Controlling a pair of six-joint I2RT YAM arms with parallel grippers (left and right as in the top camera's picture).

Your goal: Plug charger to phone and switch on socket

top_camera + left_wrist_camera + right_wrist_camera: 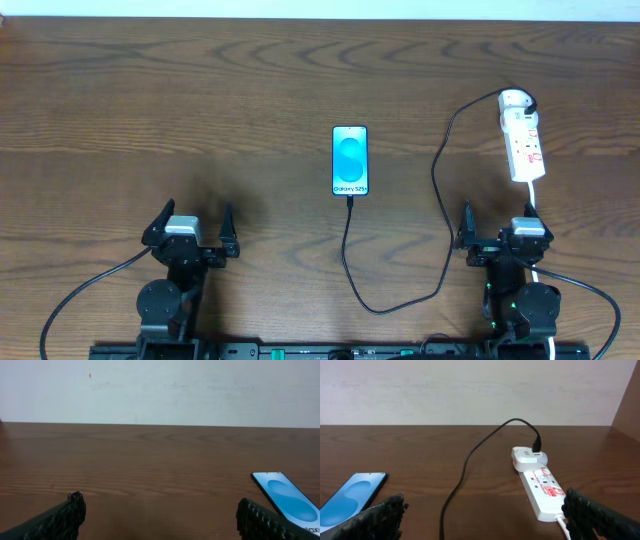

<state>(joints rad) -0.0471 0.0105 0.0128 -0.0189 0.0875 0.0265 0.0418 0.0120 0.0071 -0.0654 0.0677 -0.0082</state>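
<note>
Phone: the phone [350,161] lies flat and screen up near the middle of the table [200,100]; its long side runs away from the arms; the screen shows light blue and white

Charger: the charger [464,467] meets the phone's near short edge with its small tip; from there the black cable loops toward the arms, swings right, then climbs to the socket's far, rounded end, where its black plug sits

Socket: the socket [523,140] lies at the right of the table, just beyond the right arm; red marks show on its top; whether a switch is on I cannot tell; its white cord [535,197] leaves the near end toward the right arm

Left end effector: the left end effector [193,225] is spread wide and holds nothing; it sits well up over the table, well left of the phone

Right end effector: the right end effector [485,510] is spread wide and holds nothing; it faces the gap between phone and socket, touching neither
</note>
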